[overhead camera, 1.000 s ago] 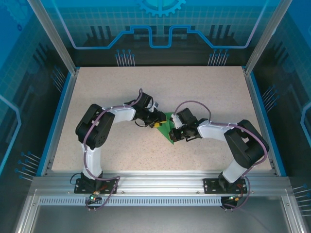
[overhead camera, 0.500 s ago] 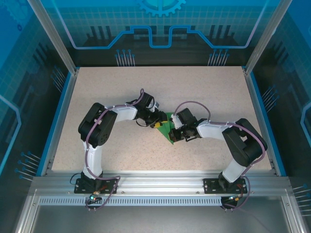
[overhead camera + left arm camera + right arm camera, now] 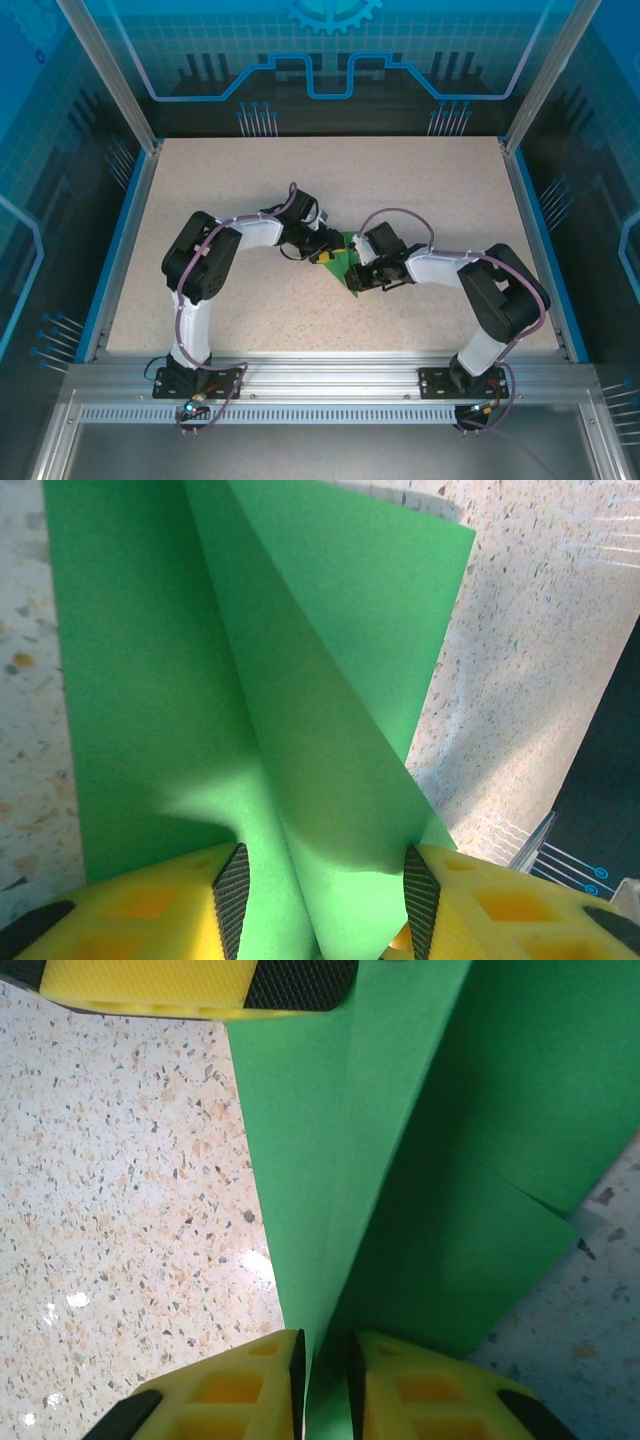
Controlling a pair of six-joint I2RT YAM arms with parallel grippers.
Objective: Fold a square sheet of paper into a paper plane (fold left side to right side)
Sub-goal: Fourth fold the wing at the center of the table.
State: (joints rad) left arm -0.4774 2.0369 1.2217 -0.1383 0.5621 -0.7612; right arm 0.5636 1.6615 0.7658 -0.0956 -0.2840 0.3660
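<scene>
Since a second ago the left arm's elbow has swung a little inward toward the middle, and the right arm's elbow has edged the same way. Both have kept that pose over the last half second, and the green sheet of paper point(image 3: 343, 265) has not shifted. It lies partly folded about the middle of the surface point(image 3: 400, 190), slightly toward the near edge, with its pointed end facing that edge and the two tools meeting over it. The left tool point(image 3: 325, 256) comes in from the sheet's left side. In its wrist view the left tool point(image 3: 320, 880) has its jaws well apart, astride a raised fold of the sheet point(image 3: 330, 680) that reaches out to both black pads. The right tool point(image 3: 356, 280) comes in from the right. In its wrist view the right tool point(image 3: 325, 1360) has its yellow fingers point(image 3: 240, 1380) almost together, with an upstanding crease of the paper point(image 3: 450, 1110) running into the narrow slot between them. Whether the pads actually press the paper I cannot tell. The surface is pale speckled stone, with blue strips along its left and right edges. A slotted aluminium rail point(image 3: 330, 375) along the near edge carries the arm bases. Translucent blue panels point(image 3: 330, 50) with a printed line pattern wall in the cell.
</scene>
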